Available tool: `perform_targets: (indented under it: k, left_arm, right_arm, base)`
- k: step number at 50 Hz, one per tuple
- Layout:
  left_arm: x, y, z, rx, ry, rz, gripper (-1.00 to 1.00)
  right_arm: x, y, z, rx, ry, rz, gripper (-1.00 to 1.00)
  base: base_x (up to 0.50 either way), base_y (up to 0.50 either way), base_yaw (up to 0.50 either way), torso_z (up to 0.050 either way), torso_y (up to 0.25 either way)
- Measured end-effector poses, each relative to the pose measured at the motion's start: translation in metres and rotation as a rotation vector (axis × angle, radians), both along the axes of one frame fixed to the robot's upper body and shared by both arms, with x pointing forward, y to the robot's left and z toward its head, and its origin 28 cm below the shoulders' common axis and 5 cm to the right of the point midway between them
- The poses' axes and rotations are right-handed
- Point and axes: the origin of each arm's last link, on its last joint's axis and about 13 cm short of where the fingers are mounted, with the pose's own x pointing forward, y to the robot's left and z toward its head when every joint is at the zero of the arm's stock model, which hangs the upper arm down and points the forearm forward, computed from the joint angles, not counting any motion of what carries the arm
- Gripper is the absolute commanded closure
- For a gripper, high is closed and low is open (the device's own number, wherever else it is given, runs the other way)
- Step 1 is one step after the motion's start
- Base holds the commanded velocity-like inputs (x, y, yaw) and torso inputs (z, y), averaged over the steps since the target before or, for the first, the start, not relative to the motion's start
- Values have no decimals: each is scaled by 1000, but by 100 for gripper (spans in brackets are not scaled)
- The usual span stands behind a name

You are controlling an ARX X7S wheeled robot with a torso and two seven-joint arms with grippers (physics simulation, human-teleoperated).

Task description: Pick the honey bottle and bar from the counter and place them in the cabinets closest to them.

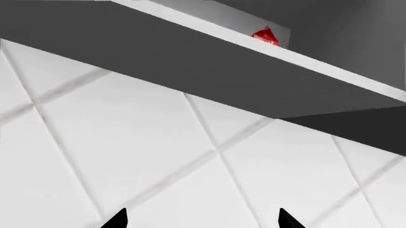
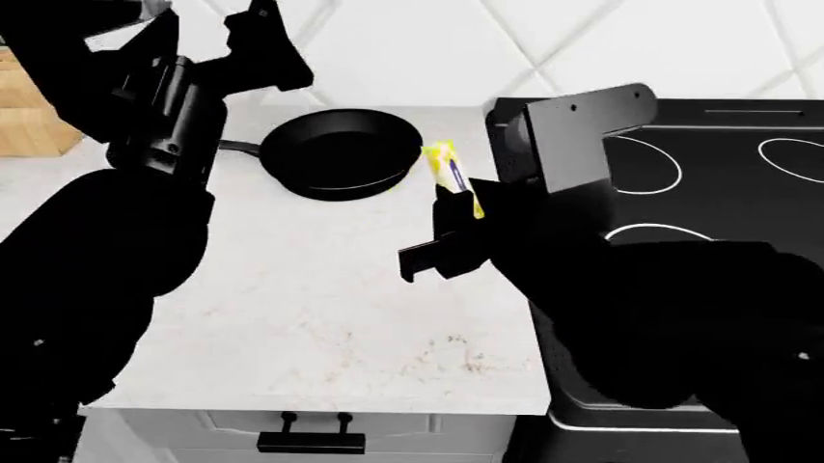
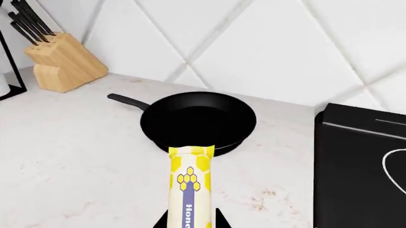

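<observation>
a: your right gripper (image 3: 188, 223) is clamped on the bar (image 3: 189, 187). bar is off the counter (image 2: 322, 309), pointing toward the pan (image 3: 198, 122), stovetop (image 3: 358, 161) to one side.

b: and your left?

a: left gripper (image 1: 201, 219) is raised to the cabinet (image 1: 190, 52), fingertips (image 1: 117, 219) spread apart, nothing between them. the bottle (image 1: 265, 35) shows as a red shape inside the cabinet, behind the pale edge.

b: anything else on the counter?

a: knife block (image 3: 62, 64) by the tiled wall (image 3: 254, 42).
</observation>
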Motion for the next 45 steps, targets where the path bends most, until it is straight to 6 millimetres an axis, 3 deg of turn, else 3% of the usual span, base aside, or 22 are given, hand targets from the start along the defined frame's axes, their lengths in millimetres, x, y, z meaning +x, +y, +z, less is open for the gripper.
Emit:
perform_targets:
  k: [9,19,27,45]
  left_arm:
    - [62,1,0,-4,104,7,-100]
    - [118,3,-17,13,158,34,-100]
    - [131,5,-32,41,169,32,-100]
    - [135,4,-47,-57,150,-226,-100]
  right_arm:
    - [-17,-10,18,0,-94,-8,100]
    - [-34,-17,41,-28,-186,-22,100]
    - [-42,-19,53,-53,-228,-24,100]
    - [-49,-15,67,-163,-265,-16,100]
  base:
    - [0,0,0,0,0]
    - [0,0,0,0,0]
    - [96,72,0,0,0]
    - [432,331,0,0,0]
